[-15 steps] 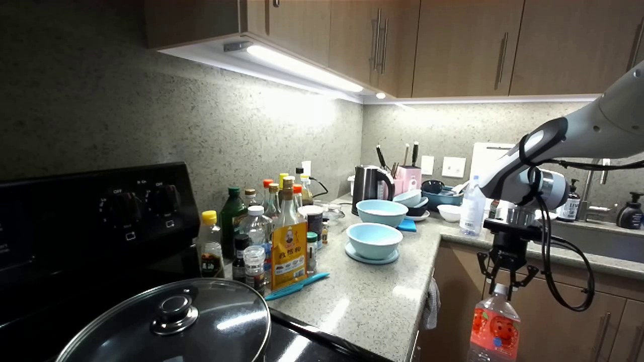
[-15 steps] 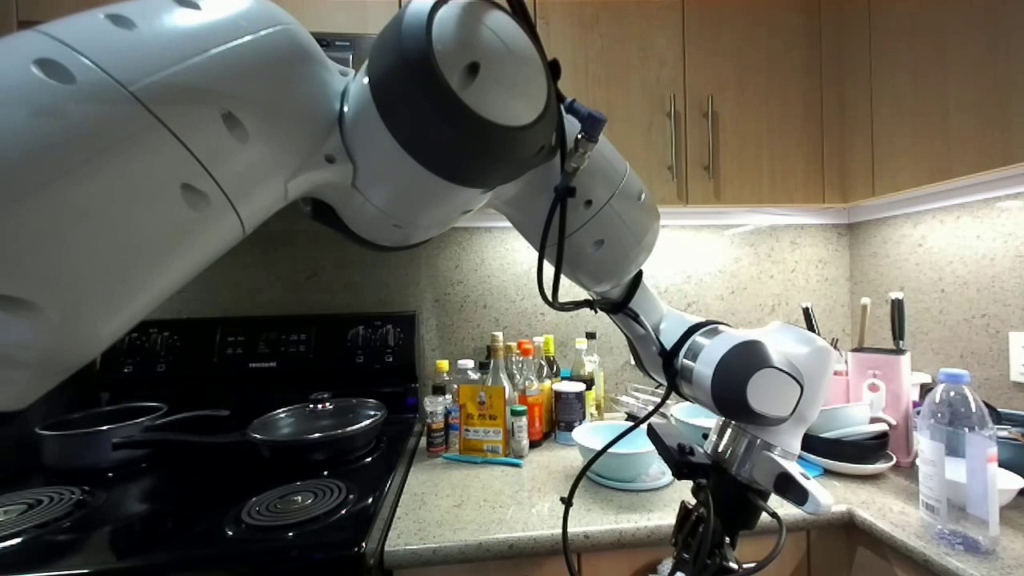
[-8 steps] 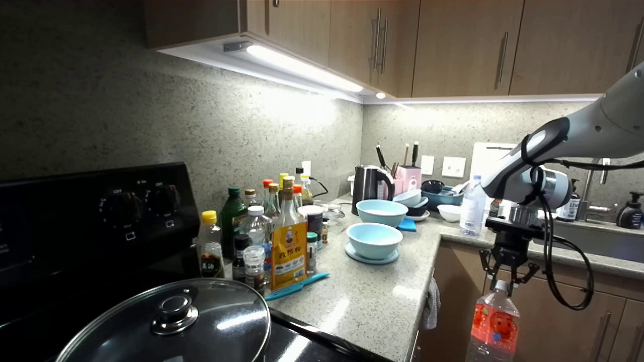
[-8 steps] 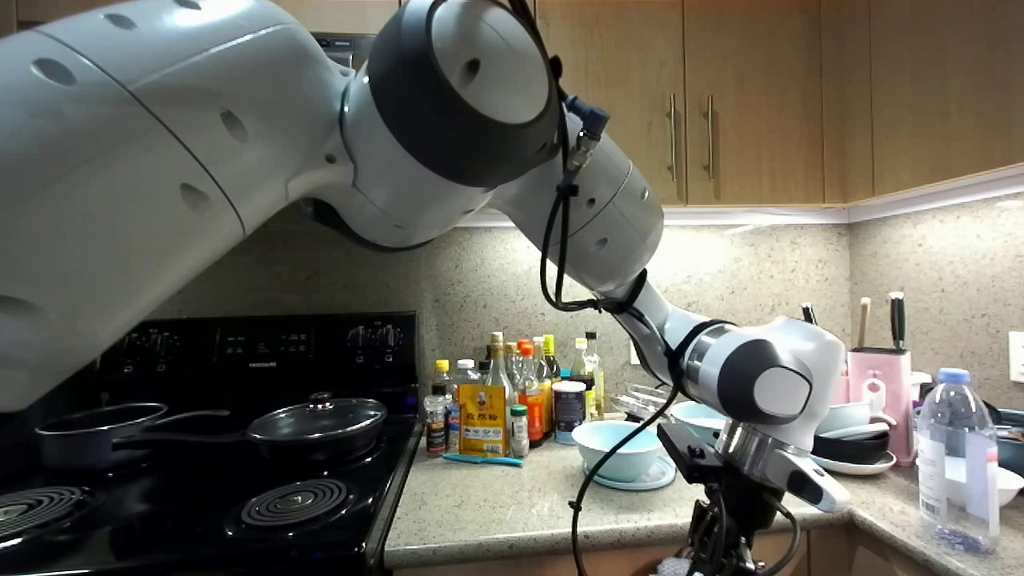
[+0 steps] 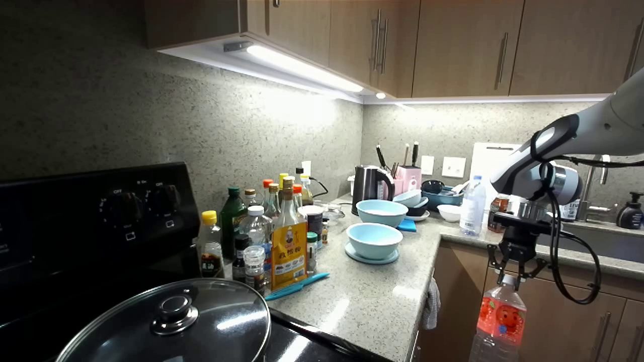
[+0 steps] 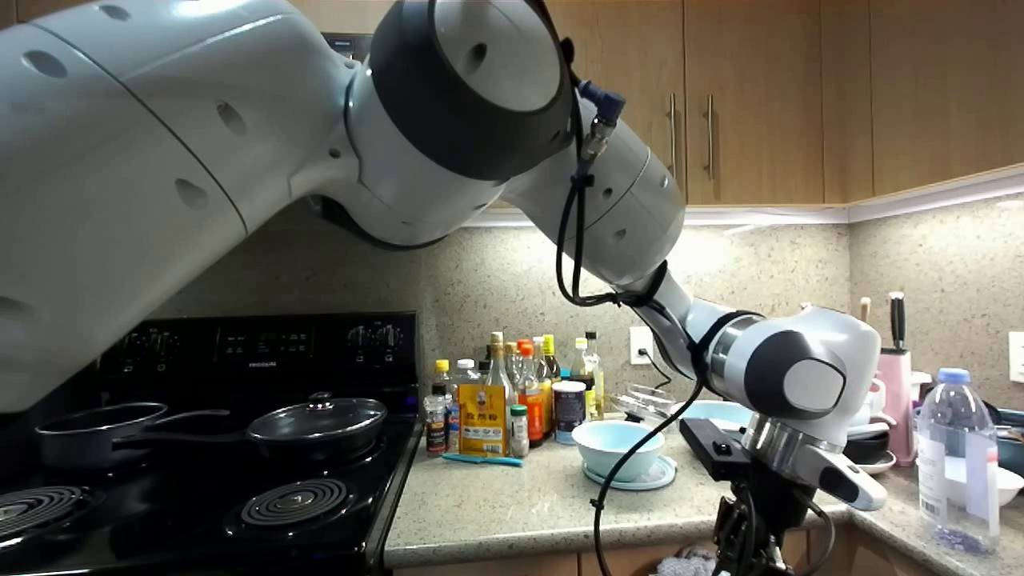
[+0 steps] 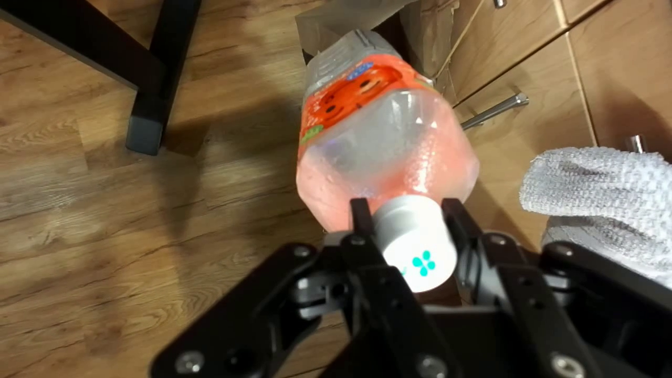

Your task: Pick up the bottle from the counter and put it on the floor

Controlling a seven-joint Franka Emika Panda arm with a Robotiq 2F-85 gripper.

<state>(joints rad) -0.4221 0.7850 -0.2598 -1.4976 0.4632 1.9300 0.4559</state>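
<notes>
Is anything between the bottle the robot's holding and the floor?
Possibly: in the wrist view, a brownish box or bag shows beyond the base of the bottle, near the cabinets; I can't tell whether it's directly underneath. The black leg shows off to one side.

A glass-lidded frying pan [image 6: 318, 442] sits near a saucepan [image 6: 80, 448] on the black electric range [image 6: 172, 532], a yellow seasoning pouch [image 5: 289, 256] stands before clustered condiment bottles [image 6: 530, 392], two light blue bowls [image 5: 382, 219] stand near an electric kettle [image 5: 366, 188] and a pink knife block [image 6: 894, 400], and a grey towel [image 7: 604, 186] hangs lower.
</notes>
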